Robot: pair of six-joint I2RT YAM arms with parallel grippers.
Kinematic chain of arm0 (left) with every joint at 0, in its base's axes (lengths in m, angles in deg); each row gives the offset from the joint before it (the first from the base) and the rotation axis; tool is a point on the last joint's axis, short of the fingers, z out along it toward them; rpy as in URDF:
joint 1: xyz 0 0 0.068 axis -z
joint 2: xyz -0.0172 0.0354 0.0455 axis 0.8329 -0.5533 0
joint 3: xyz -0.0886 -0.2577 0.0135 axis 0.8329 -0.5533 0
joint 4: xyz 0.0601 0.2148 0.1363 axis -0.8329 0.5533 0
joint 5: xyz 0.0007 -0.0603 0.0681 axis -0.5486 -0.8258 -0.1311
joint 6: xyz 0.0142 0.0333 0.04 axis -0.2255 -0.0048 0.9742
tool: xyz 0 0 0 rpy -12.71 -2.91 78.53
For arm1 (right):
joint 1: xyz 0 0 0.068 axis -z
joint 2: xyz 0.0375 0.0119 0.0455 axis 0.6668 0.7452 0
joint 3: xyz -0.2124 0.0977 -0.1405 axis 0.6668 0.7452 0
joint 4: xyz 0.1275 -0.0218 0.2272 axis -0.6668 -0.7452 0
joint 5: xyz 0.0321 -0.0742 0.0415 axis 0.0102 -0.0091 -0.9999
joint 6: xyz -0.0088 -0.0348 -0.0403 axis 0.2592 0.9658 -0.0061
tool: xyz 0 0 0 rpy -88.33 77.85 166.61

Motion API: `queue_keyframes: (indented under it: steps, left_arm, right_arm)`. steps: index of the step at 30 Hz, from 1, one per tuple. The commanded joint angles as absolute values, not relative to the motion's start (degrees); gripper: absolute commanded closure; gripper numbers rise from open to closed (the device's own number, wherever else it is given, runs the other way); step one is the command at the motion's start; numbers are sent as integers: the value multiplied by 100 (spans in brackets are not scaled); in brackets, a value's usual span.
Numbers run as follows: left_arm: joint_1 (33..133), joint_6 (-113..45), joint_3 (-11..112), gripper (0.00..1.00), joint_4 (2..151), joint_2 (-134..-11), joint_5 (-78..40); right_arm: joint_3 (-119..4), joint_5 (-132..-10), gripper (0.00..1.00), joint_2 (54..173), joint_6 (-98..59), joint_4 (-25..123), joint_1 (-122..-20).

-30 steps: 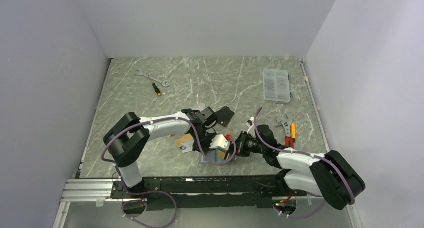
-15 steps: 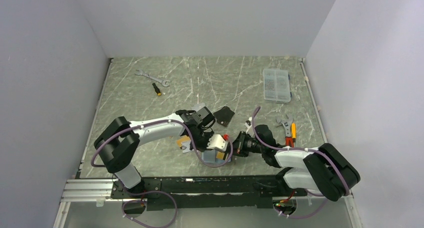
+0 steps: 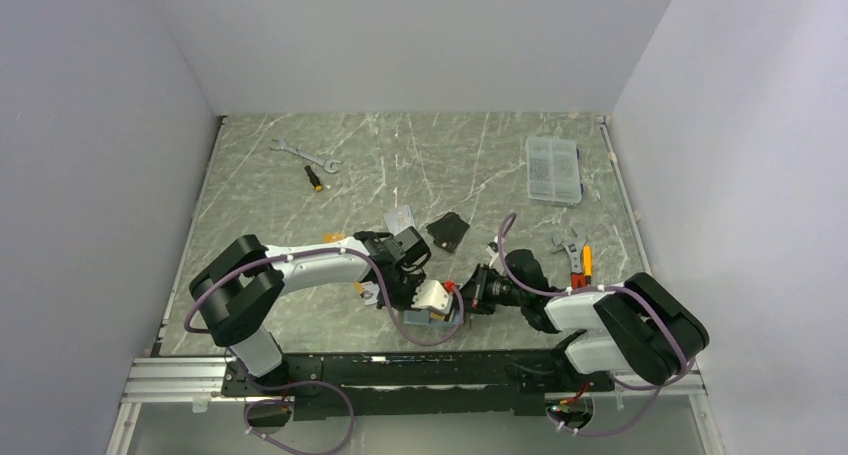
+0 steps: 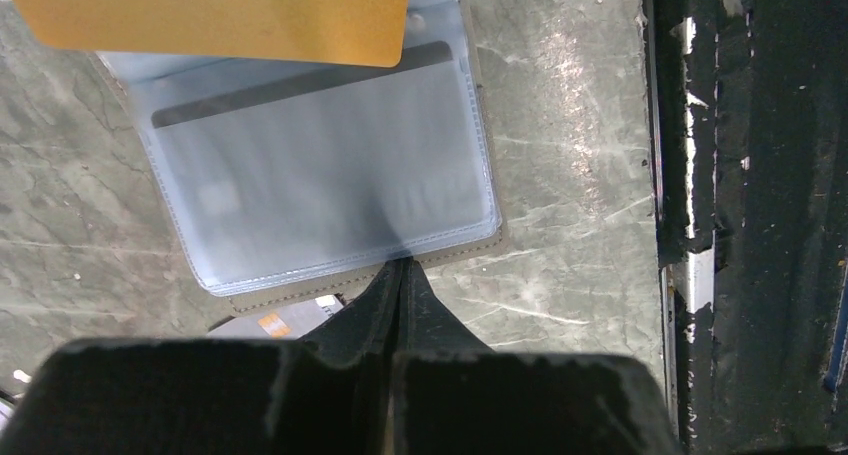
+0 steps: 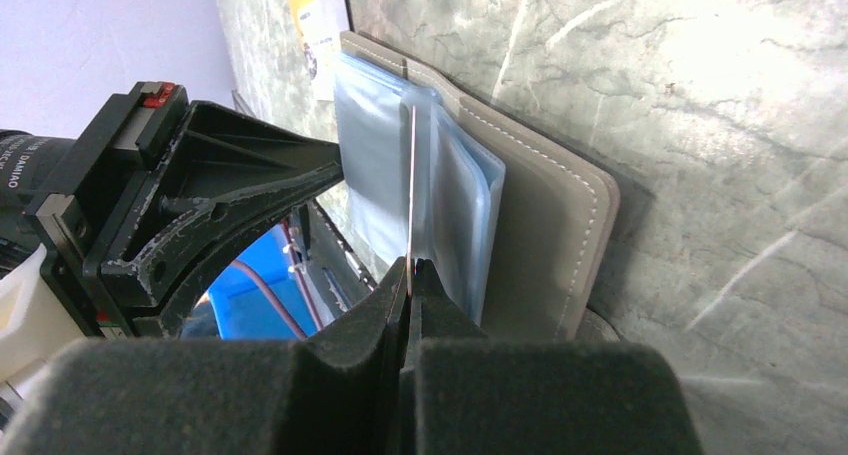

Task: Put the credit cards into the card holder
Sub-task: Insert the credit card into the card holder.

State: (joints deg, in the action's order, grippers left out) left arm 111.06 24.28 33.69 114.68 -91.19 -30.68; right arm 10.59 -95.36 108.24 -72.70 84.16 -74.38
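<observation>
From the left wrist, the card holder (image 4: 330,185) lies open on the green marbled tabletop (image 4: 570,125). Its grey-taupe cover shows only as a narrow stitched rim around pale blue clear sleeves, and a dark stripe shows through the top sleeve. A gold-orange card (image 4: 210,15) stands over the holder's middle and is cut off by the top of the frame. The left pincer (image 4: 400,275) has its fingers together, tips at the holder's near edge. Whether they nip the sleeve or the cover I cannot tell. A silver-grey card (image 4: 265,325) with a small orange mark peeks from under that near edge, mostly hidden behind the pincer's body.

From the right wrist, the right pincer (image 5: 410,275) is clamped on the gold-orange card. The card is seen edge-on as a thin coppery line standing among the blue sleeves, and how deep it sits cannot be made out. The cover lies flat on the tabletop to the right, and the left pincer's black body fills the left side. Beyond the holder's far end a yellow-and-white scrap shows, cut off by the frame and too partial to name.

From above, the holder sits near the front centre of the tabletop, almost wholly covered by the two pincers meeting over it. Only a sliver of blue shows. A second silver-grey card (image 3: 400,218) lies further back beside a black pouch (image 3: 447,231).
</observation>
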Motion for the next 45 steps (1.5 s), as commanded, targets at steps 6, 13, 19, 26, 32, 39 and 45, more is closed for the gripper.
queue_keyframes:
  steps: [6, 13, 19, 26, 32, 39, 45]
  left_arm:
    - [11237, 2396, 3266, 98, 11272, -9203, -3117]
    - [11264, 2436, 3217, 99, 11309, -9199, -3063]
    - [11265, 2457, 3282, 100, 11333, -9208, -3080]
    - [11270, 2488, 3296, 100, 11334, -9221, -3022]
    - [11274, 2462, 3355, 100, 11351, -9262, -3036]
    - [11283, 2487, 3382, 100, 11375, -9252, -3027]
    - [11285, 2498, 3384, 100, 11372, -9245, -3010]
  right_arm:
    - [1204, -9665, 100, 11183, -7332, 9198, -7528]
    - [1286, -9758, 100, 11469, -7369, 9480, -7564]
    - [1186, -9876, 100, 11701, -7325, 9543, -7636]
    - [991, -10008, 100, 11764, -7119, 9215, -7636]
    - [717, -10231, 100, 11927, -6851, 8895, -7617]
    - [688, -10397, 100, 12277, -6844, 9036, -7610]
    - [681, -10460, 100, 12503, -6816, 8990, -7609]
